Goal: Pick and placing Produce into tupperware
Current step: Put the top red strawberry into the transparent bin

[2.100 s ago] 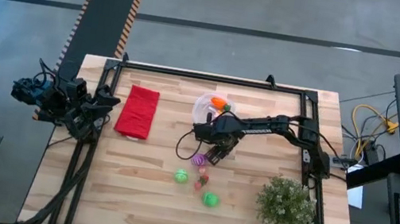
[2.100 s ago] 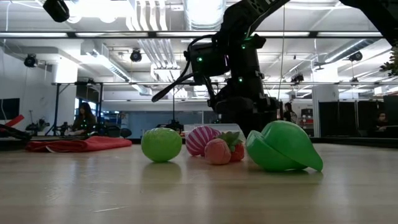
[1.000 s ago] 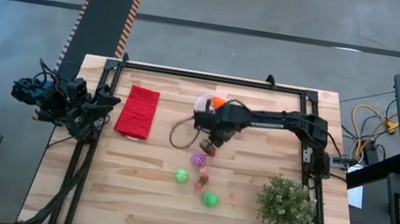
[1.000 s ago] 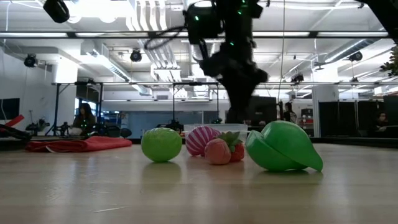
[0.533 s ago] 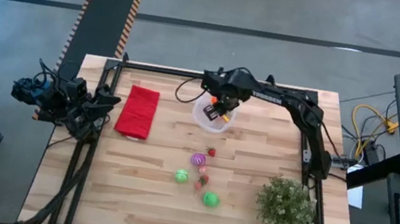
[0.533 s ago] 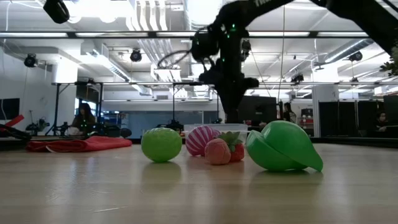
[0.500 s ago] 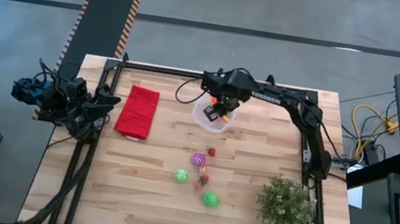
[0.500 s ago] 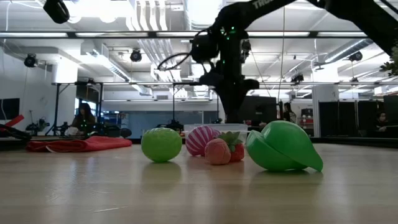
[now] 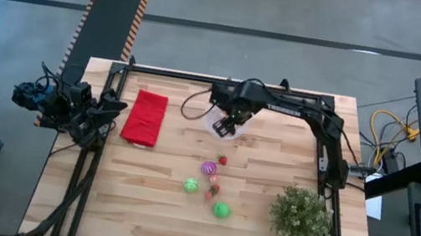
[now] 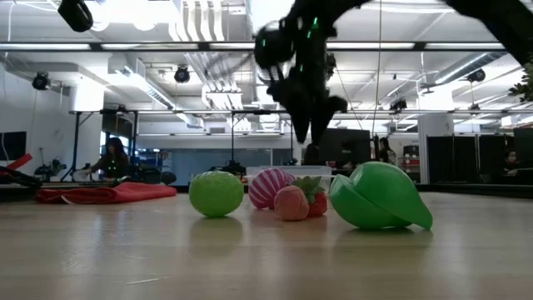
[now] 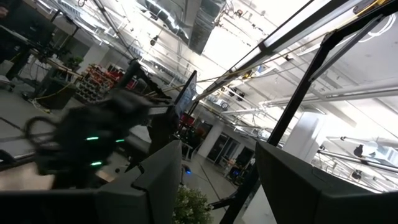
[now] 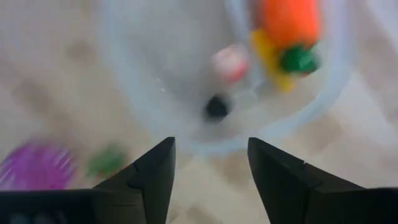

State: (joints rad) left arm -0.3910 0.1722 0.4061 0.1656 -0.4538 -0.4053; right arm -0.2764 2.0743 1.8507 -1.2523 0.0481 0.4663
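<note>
The tupperware [image 12: 186, 81] is a round clear container on the far middle of the table; in the high view my right arm covers most of the tupperware [image 9: 213, 124]. In it lie an orange carrot [image 12: 289, 22], a yellow piece [image 12: 268, 55] and a pink piece [image 12: 230, 62]. My right gripper [image 9: 226, 123] hangs open and empty above it, and the gripper [image 12: 210, 158] points down. On the table lie a red piece [image 9: 222, 160], a purple ball [image 9: 208, 168], a green ball [image 9: 191, 185], small red pieces [image 9: 212, 190] and a green piece [image 9: 221, 210]. My left gripper [image 11: 217, 186] is open, off the table's left edge.
A red folded cloth [image 9: 144, 117] lies at the far left. A bushy potted plant [image 9: 299, 217] stands at the near right. A black frame [image 9: 225, 81] runs along the table's edges. In the low view the loose produce [image 10: 291, 202] stands in front of the tupperware [image 10: 287, 171].
My right gripper has gone up from beside the purple ball and toward the table's far edge, and now hangs over the tupperware. The loose produce on the table has kept still.
</note>
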